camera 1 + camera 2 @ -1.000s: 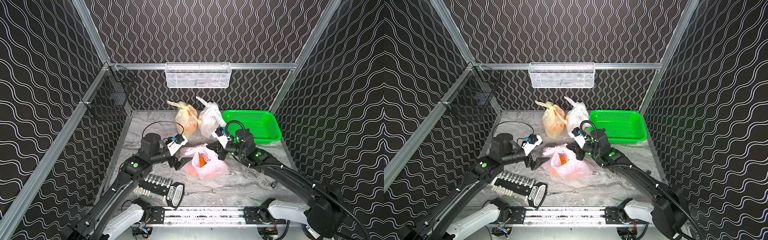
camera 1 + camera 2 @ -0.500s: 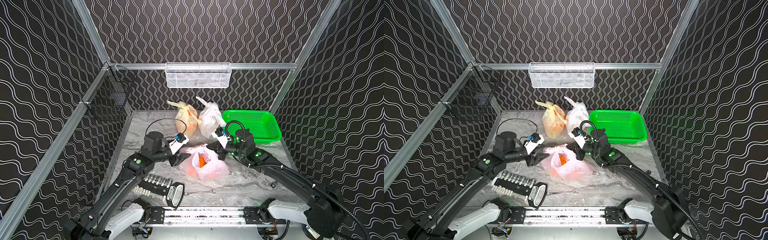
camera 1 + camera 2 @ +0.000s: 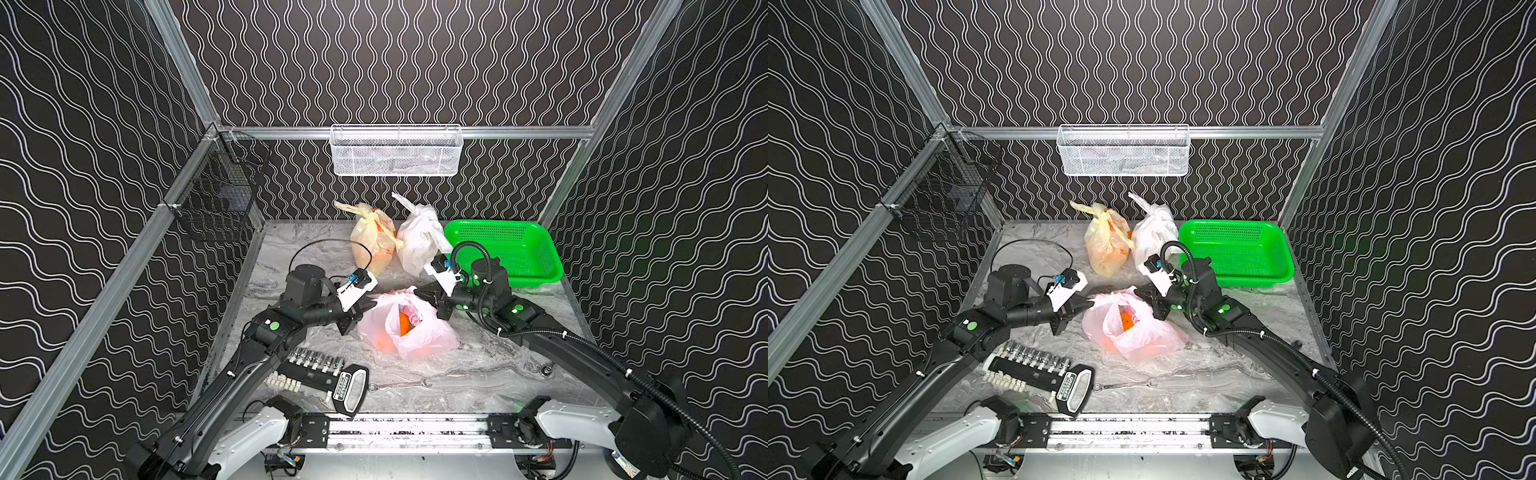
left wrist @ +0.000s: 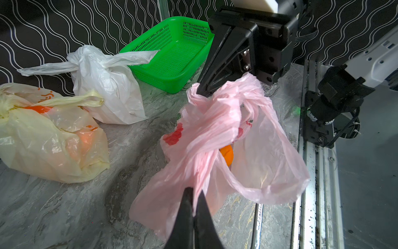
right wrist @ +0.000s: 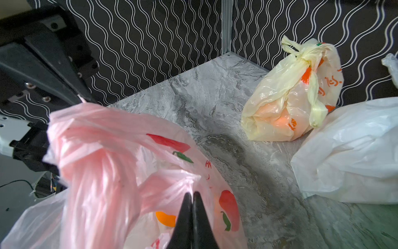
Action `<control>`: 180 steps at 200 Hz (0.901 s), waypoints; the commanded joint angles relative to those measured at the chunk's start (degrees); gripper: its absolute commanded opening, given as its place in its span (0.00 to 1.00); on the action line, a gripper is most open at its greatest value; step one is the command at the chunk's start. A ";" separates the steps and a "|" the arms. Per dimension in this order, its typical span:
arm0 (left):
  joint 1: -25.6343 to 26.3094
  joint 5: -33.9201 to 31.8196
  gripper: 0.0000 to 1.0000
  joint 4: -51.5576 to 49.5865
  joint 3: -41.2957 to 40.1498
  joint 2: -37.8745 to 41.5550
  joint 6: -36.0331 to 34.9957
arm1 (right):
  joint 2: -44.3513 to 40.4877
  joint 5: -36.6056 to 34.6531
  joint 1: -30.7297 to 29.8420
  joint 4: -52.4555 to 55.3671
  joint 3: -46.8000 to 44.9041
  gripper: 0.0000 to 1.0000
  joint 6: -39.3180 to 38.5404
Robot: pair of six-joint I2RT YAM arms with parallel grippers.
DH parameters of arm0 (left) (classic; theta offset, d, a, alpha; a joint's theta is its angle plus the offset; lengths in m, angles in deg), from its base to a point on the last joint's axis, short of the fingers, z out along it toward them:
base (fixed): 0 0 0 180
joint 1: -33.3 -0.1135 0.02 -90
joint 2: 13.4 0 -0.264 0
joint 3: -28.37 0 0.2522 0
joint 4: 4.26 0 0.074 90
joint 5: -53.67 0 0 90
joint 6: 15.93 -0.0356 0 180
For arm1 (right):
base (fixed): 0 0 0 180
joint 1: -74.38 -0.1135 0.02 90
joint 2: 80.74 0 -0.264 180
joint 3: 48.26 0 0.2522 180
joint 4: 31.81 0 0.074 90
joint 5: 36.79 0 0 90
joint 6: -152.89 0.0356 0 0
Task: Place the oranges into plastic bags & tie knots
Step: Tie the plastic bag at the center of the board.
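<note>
A pink bag (image 3: 409,332) with red print lies mid-table, mouth open, and one of the oranges (image 3: 405,324) shows inside it. My left gripper (image 4: 195,193) is shut on the bag's left handle strip. From the other side, my right gripper (image 5: 191,194) is shut on the bunched right handle. In both top views the two grippers (image 3: 371,304) (image 3: 1140,293) face each other across the bag's mouth. A yellowish bag (image 3: 372,245) and a white bag (image 3: 419,245) stand at the back. Each is closed by knots (image 5: 303,57) (image 4: 76,64) with loose tails.
A green perforated basket (image 3: 534,277) sits at the back right, behind my right wrist. A socket set (image 3: 320,370) and a wrench (image 3: 399,384) lie near the front edge. A white mesh basket (image 3: 397,149) hangs on the back wall, a black wire basket (image 3: 220,199) on the left wall.
My left gripper stayed at the pink bag and went from open to shut on its left handle. The right gripper stayed shut on the other handle.
</note>
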 commanded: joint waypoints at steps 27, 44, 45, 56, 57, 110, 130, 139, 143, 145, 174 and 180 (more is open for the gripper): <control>-0.16 0.20 0.00 -0.95 -0.62 2.23 -0.63 | -3.47 -12.94 -0.04 -5.30 -2.29 0.00 6.14; -0.15 -2.16 0.00 -0.85 -1.32 2.97 0.54 | -3.64 -18.76 -0.02 -4.31 -1.91 0.00 8.31; -0.20 -2.31 0.00 -0.85 -1.34 3.00 0.61 | -3.66 -19.16 -0.02 -4.20 -1.88 0.00 8.44; -0.15 -4.46 0.00 -0.58 -1.62 3.34 1.83 | -3.36 -23.71 0.06 -2.46 -1.15 0.00 10.08; -0.20 -4.65 0.00 -0.54 -1.62 3.31 2.04 | -3.34 -24.27 0.06 -2.27 -1.10 0.00 10.21; -0.22 -10.03 0.00 3.43 -3.96 4.91 13.72 | -1.84 -39.93 0.46 3.96 0.20 0.00 19.24; -0.23 -18.70 0.00 2.64 -4.65 5.57 20.52 | -1.81 -43.83 1.87 6.18 -0.16 0.00 22.12; -0.27 -22.58 0.00 1.11 -4.27 5.06 23.15 | -1.95 -44.51 3.00 6.85 -0.48 0.00 23.20; -0.31 -24.06 0.00 0.26 -3.99 4.55 24.29 | -1.98 -44.68 3.41 7.12 -0.60 0.00 23.67; -0.26 -24.94 0.00 -0.25 -3.82 4.33 25.03 | -1.99 -44.76 3.72 7.21 -0.68 0.00 23.80; -1.90 -32.65 0.00 -4.73 -2.99 0.56 32.42 | -0.87 -46.58 6.98 10.33 -0.93 0.00 25.15; -2.77 -33.02 0.00 -4.20 -3.99 0.63 33.60 | -0.48 -46.79 7.82 11.25 -0.88 0.00 25.25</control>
